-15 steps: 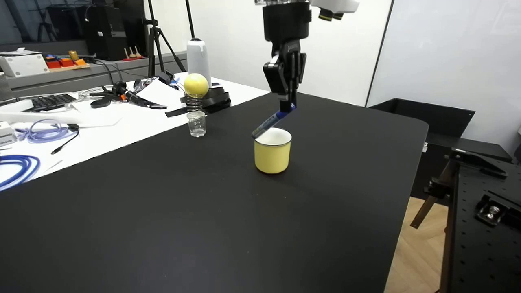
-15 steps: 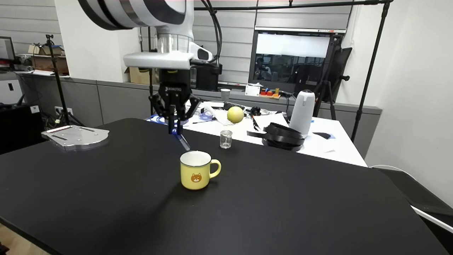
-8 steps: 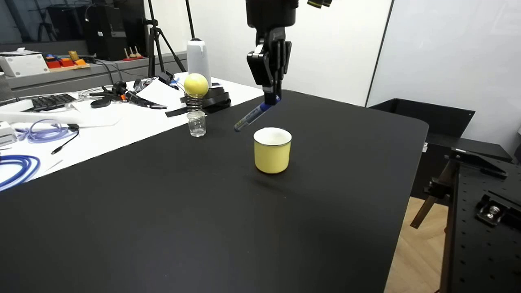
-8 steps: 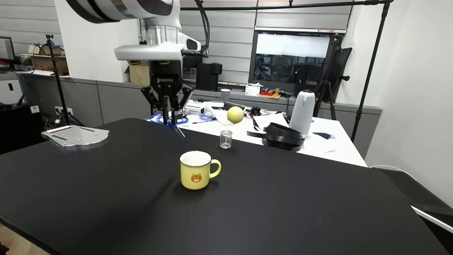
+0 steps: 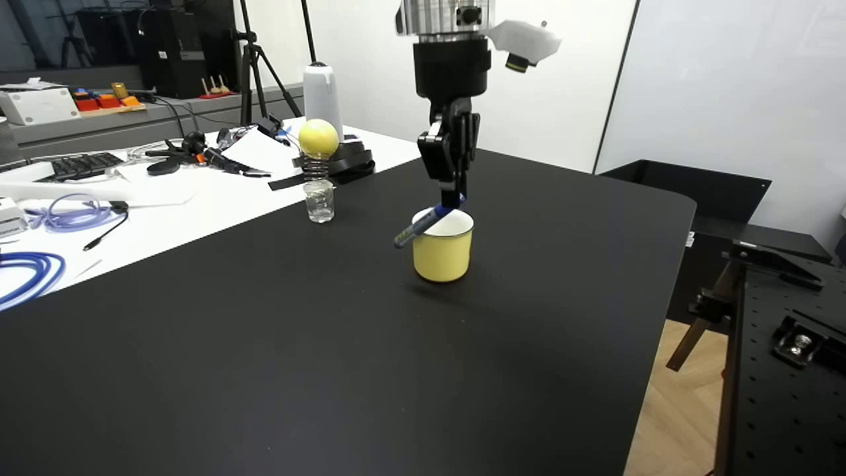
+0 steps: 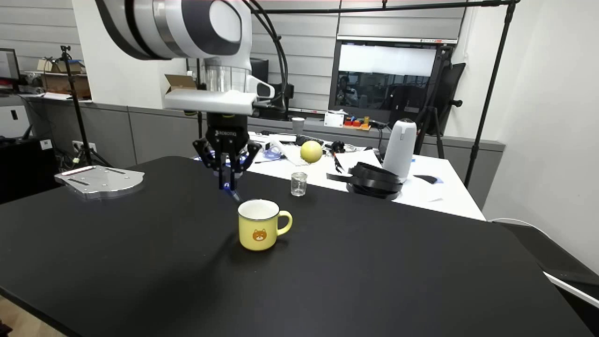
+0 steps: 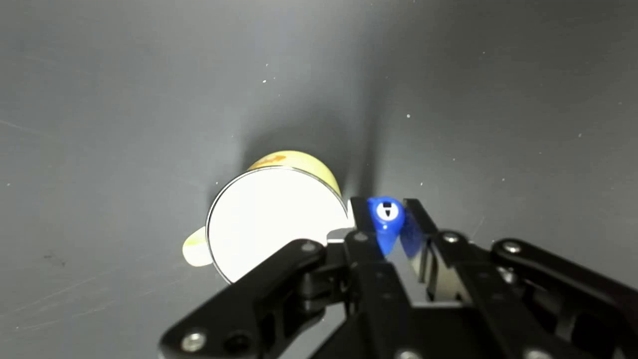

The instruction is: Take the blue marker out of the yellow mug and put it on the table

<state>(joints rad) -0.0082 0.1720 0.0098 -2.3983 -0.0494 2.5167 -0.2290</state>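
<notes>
My gripper point(image 5: 453, 200) is shut on the blue marker point(image 5: 419, 229) near its blue cap end, and the marker slants down out of the fingers. In an exterior view the marker crosses in front of the yellow mug point(image 5: 443, 259); in an exterior view its lower end is behind the mug point(image 6: 258, 230). The marker is outside the mug, above the black table point(image 5: 297, 370). In the wrist view the marker's cap point(image 7: 387, 217) sits between the fingertips, to the right of the upright mug point(image 7: 276, 224), whose white inside shows no object.
A small glass jar point(image 6: 298, 184) stands near the edge by the white cluttered table point(image 5: 165, 211). A silver plate point(image 6: 100, 180) lies at the far left in an exterior view. A yellow ball point(image 6: 311, 152), a black strap point(image 6: 374, 180) and a white cylinder point(image 6: 400, 146) stand beyond.
The gripper carried the marker up and sideways, away from above the mug's rim, then came lower beside the mug. It keeps hold of the marker. The mug has not moved.
</notes>
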